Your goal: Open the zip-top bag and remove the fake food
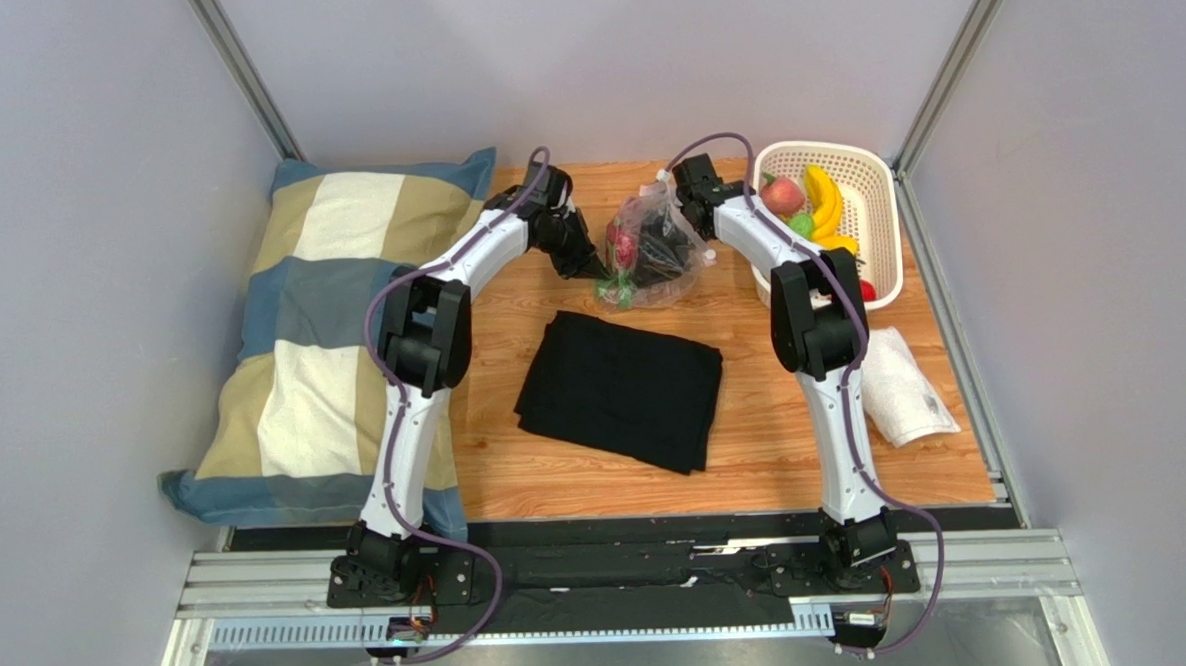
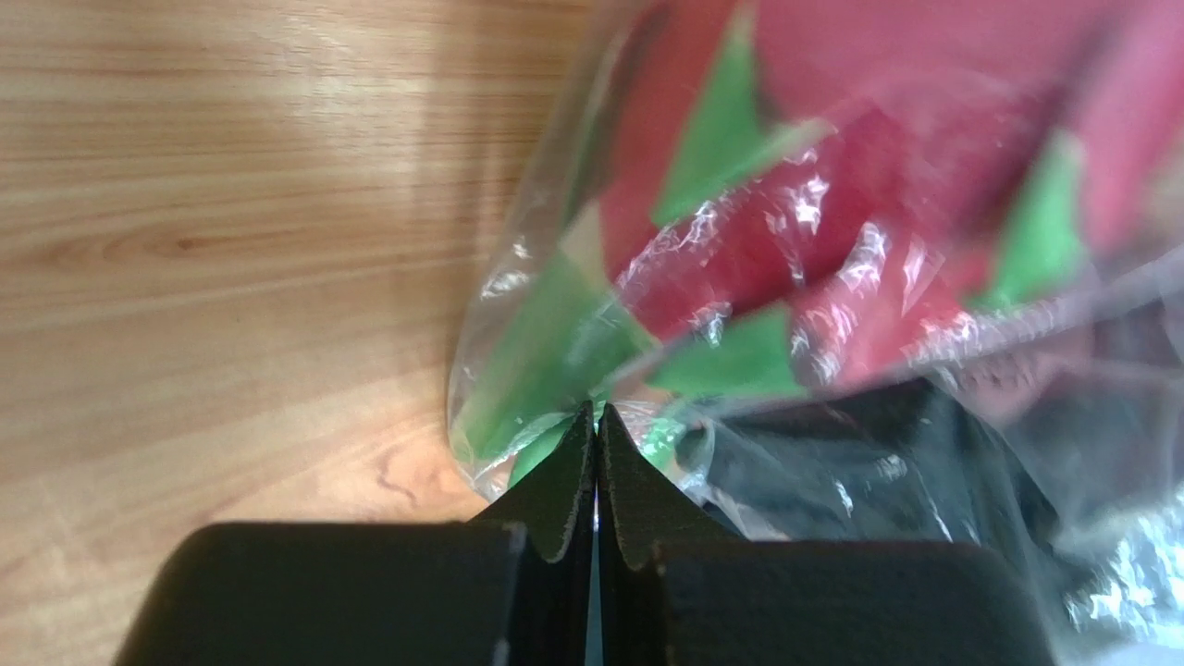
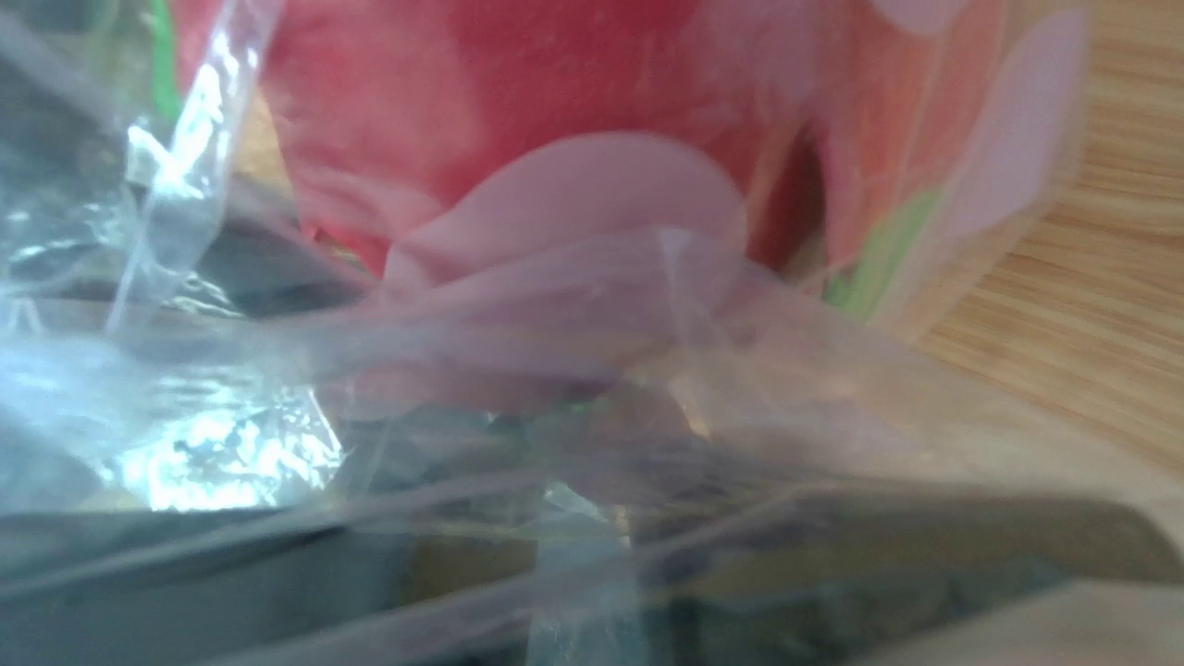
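One spiky pink-red fruit (image 1: 624, 252) lies in the zip-top bag (image 1: 684, 269); left jaws closed on its edge, right jaws unclear.

No legible text or labels anywhere

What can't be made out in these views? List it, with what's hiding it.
- Right tool: right wrist view, zip-top bag film covers its fingers; open or shut unclear.
- Left tool: left wrist view, shut at the bag's edge; whether film is pinched unclear.
- Zip strip: top view too small, bag crumpled; open or sealed unclear.
- Fake food count: wrist views blurred, too close.
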Available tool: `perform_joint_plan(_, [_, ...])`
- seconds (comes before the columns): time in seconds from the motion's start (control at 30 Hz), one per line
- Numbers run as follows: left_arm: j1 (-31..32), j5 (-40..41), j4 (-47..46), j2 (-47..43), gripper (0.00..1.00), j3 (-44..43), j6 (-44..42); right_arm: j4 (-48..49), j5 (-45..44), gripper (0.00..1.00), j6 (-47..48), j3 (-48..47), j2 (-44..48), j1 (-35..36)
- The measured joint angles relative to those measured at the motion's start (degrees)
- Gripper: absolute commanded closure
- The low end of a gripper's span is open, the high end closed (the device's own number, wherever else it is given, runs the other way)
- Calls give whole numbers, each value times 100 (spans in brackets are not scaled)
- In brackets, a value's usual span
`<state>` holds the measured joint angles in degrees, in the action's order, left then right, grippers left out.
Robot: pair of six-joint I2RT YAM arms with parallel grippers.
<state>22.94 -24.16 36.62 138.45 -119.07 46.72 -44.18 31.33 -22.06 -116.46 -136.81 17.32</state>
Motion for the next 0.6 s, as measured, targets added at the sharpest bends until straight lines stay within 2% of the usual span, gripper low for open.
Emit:
perform_joint_plan(0.3, [17, -179, -28, 205, 100, -15, -24, 197, 188, 52, -173, 28, -168, 96])
perform_joint_plan(0.4, [20, -262, -55, 236, 100, -13, -22, 225, 188, 53, -227, 20, -219, 127])
perform_joint_plan(0.47, [26, -289, -92, 243, 100, 2, -17, 245, 188, 56, -293, -26, -267, 138])
perform_joint_plan(0.6, [24, -313, -203, 243, 100, 85, -22, 367, 247, 77, -505, -28, -332, 142])
